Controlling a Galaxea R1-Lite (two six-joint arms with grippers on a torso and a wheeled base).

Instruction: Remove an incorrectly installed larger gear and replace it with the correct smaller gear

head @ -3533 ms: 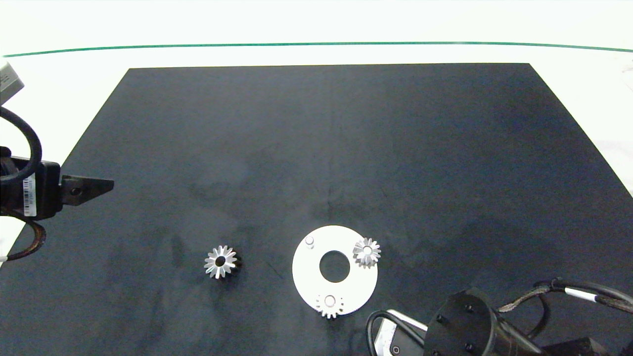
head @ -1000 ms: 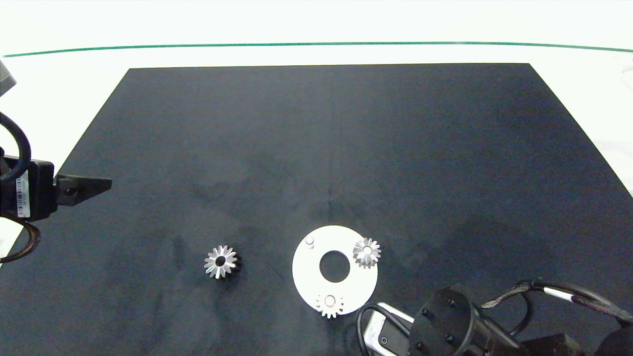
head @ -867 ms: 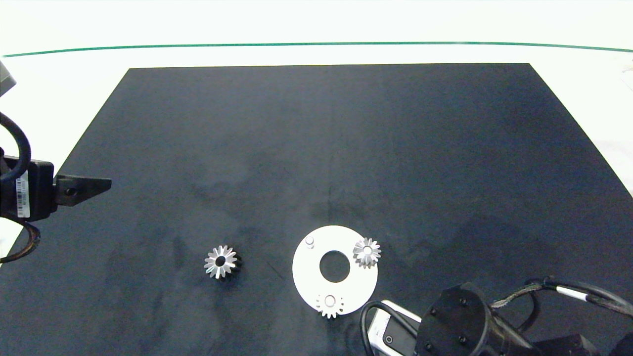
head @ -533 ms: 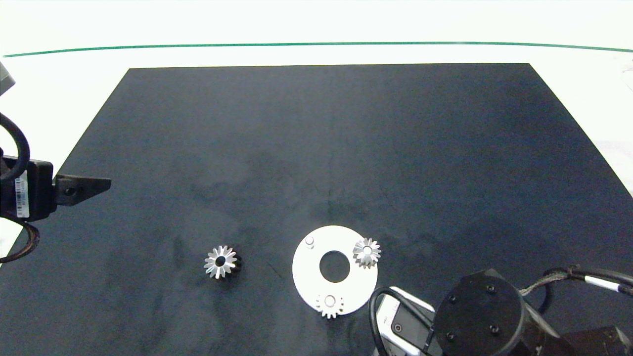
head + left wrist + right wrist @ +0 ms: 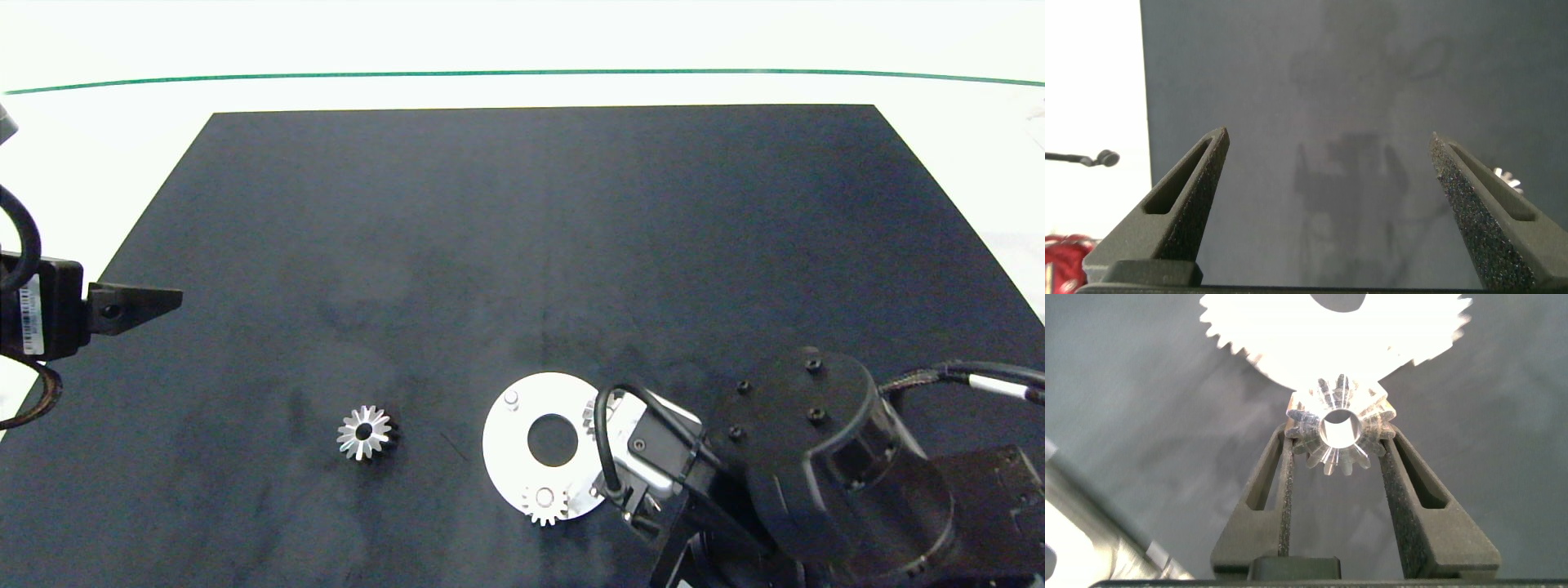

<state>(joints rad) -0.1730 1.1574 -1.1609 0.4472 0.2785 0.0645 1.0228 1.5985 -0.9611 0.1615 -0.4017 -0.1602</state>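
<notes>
Your larger gear (image 5: 365,432) stands alone on the black mat (image 5: 522,245), left of the white disc (image 5: 510,445). The right claw (image 5: 1341,453) pinches a smaller gear (image 5: 1339,429) at the disc's right edge. The left claw (image 5: 1331,175) hangs spread near the worktop's (image 5: 522,86) left edge.

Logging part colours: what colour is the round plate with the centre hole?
White; the round plate shows best in the head view, on the black mat.

overexposed white table (image 5: 522,49) around dark mat (image 5: 522,245), blown-out glare on white disc (image 5: 1331,335) at 12 o'clock in right wrist view, soft shadows on mat, left wrist view hazy, low contrast
</notes>
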